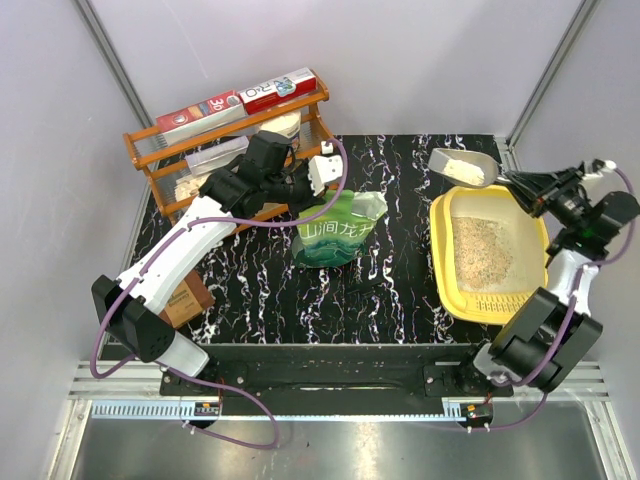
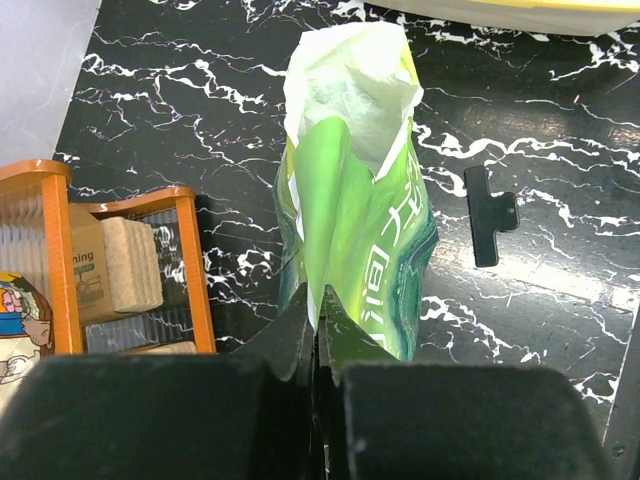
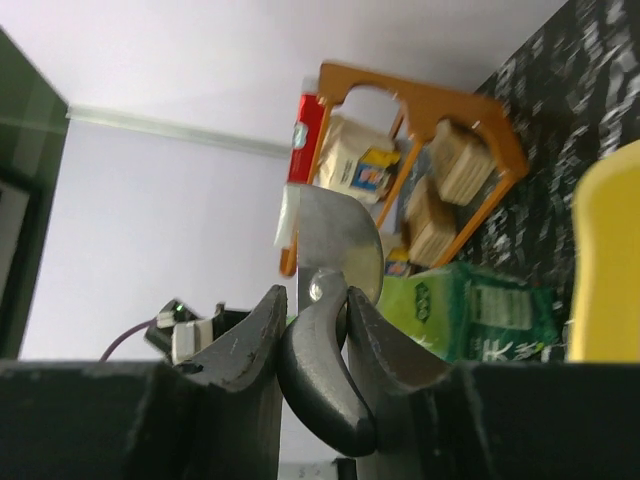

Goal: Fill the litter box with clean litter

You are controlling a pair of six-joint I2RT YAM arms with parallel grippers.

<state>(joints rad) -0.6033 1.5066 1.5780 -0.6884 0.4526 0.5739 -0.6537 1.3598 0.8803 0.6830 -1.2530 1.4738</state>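
Observation:
The yellow litter box sits at the right of the table with pale beige litter spread in it; its rim also shows in the right wrist view. The green litter pouch stands open mid-table, also seen in the left wrist view. My left gripper is shut on the pouch's edge, holding it upright. My right gripper is shut on the handle of the grey scoop, which holds a heap of litter above the box's far left corner.
An orange wire rack with boxes stands at the back left. A black clip lies on the marble table right of the pouch. A brown block lies near the left arm.

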